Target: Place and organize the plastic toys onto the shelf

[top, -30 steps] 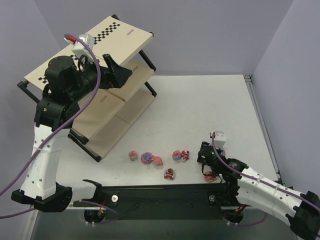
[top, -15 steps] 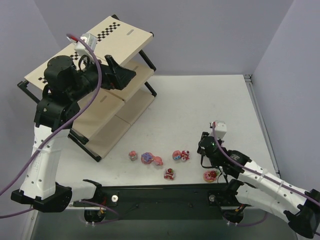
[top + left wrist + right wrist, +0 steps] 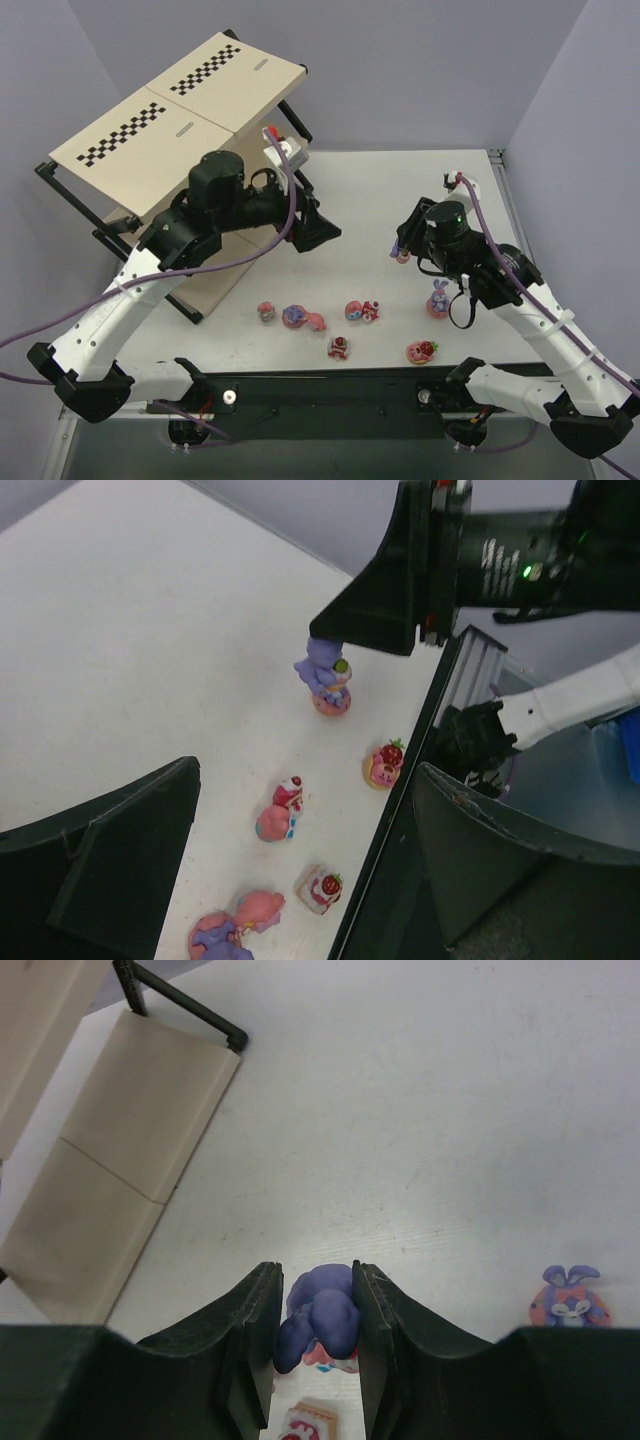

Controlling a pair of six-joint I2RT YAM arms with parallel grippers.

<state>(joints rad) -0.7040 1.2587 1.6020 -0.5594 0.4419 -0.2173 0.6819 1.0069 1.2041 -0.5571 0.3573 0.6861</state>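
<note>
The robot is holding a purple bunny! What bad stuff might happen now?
1. The purple bunny is tiny and pinched only between the right jaws. It might slip out on the way to the shelf.
2. The left arm reaches across in front of the shelf, so the two arms might bump.
3. Another bunny stands close by on the table. A low swing might knock it over.
</note>
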